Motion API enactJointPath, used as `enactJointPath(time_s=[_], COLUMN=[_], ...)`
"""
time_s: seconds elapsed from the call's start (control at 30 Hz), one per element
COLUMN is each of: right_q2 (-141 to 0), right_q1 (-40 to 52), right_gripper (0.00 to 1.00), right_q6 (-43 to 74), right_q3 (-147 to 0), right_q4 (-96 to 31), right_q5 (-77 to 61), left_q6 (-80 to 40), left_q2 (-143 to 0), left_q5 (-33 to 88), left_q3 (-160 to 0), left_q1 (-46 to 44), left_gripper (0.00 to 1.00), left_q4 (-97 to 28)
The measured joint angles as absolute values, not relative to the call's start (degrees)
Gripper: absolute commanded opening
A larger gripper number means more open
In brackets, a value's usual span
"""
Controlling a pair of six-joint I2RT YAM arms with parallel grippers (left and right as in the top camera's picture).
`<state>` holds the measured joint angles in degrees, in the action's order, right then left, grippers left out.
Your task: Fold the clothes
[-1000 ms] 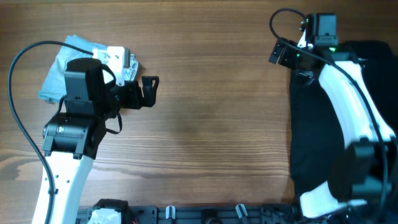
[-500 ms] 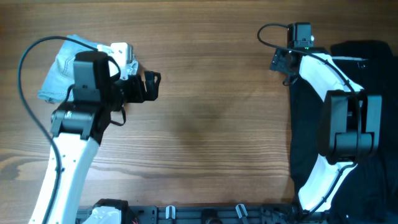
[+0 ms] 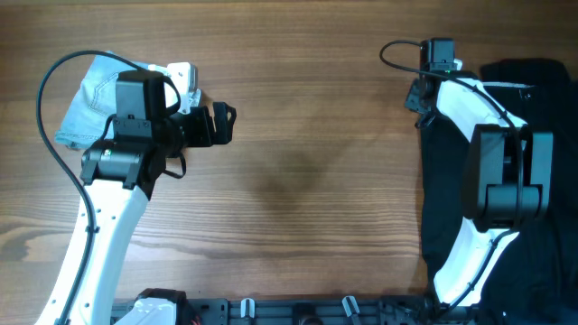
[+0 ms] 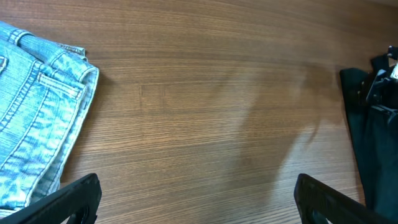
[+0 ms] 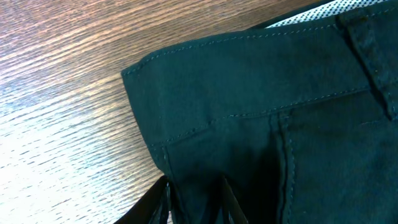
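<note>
Two garments lie on the worktop point(image 3: 316, 181): one black shorts point(image 5: 261, 112) and one denim piece point(image 3: 83, 101). The left end effector point(image 4: 199, 202) is spread wide, and the right end effector point(image 5: 196, 199) pinches the shorts' edge.

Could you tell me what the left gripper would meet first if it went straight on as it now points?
Most likely bare table: the left gripper, jaws open, points across open wood. The black shorts lie far beyond; how steeply it tilts is unclear.

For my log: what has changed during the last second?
The right claw moved onto the black shorts' corner and is narrowing around its edge. The left claw shifted slightly but stayed open; the jeans and shorts stayed put.
</note>
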<state>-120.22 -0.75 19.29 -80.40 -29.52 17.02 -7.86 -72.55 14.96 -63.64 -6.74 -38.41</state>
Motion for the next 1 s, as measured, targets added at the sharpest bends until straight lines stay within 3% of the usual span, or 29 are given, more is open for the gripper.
enactJointPath(time_s=[0.03, 0.1, 0.33, 0.5, 0.6, 0.7, 0.8, 0.87, 0.93, 0.97, 1.0], right_q2=[-120.25, -120.25, -118.93, -107.94, -100.49, -95.77, -91.85, -91.83, -93.27, -94.02, -94.98], right_q1=[-0.86, -0.86, -1.67, -4.27, -4.54, 0.27, 13.98, 24.93, 38.79, 43.9, 48.84], right_gripper=[0.24, 0.04, 0.04, 0.04, 0.04, 0.04, 0.07, 0.17, 0.67, 0.78, 0.82], right_q6=[19.27, 19.25, 16.4, 15.0, 7.9, 4.58, 3.31, 3.33, 3.38, 3.62, 3.57], right_q3=[-80.4, -80.4, -81.73, -83.24, -83.79, -83.79, -83.99, -84.07, -84.07, -84.07, -84.09], right_q4=[-29.52, -29.52, -33.43, -34.44, -33.82, -35.24, -37.1, -37.87, -38.24, -38.13, -38.09], right_q5=[17.02, 17.02, 16.95, 14.59, 7.99, 2.79, -3.97, -7.9, -11.94, -13.08, -13.39], left_q6=[-7.86, -7.86, -7.88, -7.88, -9.65, -11.07, -11.53, -11.55, -11.73, -11.73, -11.73], left_q2=[-72.55, -72.55, -72.55, -72.53, -71.72, -67.79, -61.67, -57.93, -54.33, -53.19, -52.21], left_q5=[15.2, 15.64, 15.94, 15.97, 16.16, 16.34, 16.36, 16.36, 16.36, 16.36, 16.36], left_q3=[-63.64, -63.64, -63.64, -63.64, -63.64, -64.23, -66.89, -67.77, -68.07, -68.16, -68.18], left_q1=[-6.74, -6.74, -6.74, -6.74, -6.2, -2.52, 2.31, 4.67, 7.07, 7.77, 8.36], left_gripper=[1.0, 1.0, 1.0, 1.0, 1.0, 1.0, 1.0, 1.0, 1.0, 1.0, 1.0], left_q4=[-38.41, -38.44, -38.48, -38.63, -39.0, -40.42, -41.43, -41.45, -41.58, -41.58, -41.6])
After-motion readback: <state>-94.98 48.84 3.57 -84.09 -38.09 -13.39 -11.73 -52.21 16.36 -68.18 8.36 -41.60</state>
